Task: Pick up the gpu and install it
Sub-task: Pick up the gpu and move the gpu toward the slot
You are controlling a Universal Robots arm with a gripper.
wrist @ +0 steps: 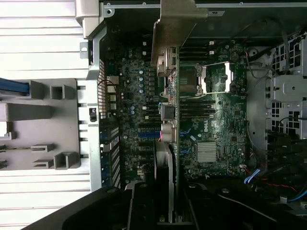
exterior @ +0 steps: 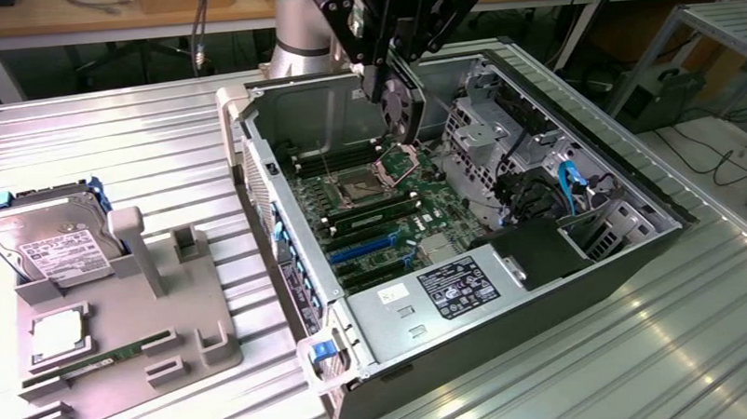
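Note:
The gpu (exterior: 403,108) is a thin black card with a round fan on its face. It hangs edge-down over the open computer case (exterior: 621,178), above the cpu socket (exterior: 354,184). My gripper (exterior: 386,77) is shut on the card's upper edge. In the wrist view the gpu (wrist: 168,153) runs edge-on across the motherboard (wrist: 211,124), its silver bracket (wrist: 175,26) at the far end. The gripper (wrist: 165,213) clamps it from both sides. The blue expansion slots (exterior: 363,249) lie lower on the board, toward the case's rear.
A grey fixture (exterior: 167,342) on the exterior view's left holds a silver hard drive (exterior: 58,241), a square chip (exterior: 57,332) and a green memory stick (exterior: 99,365). Inside the case are a silver-grey power supply (exterior: 476,285), drive cage (exterior: 482,122) and blue cables (exterior: 569,186).

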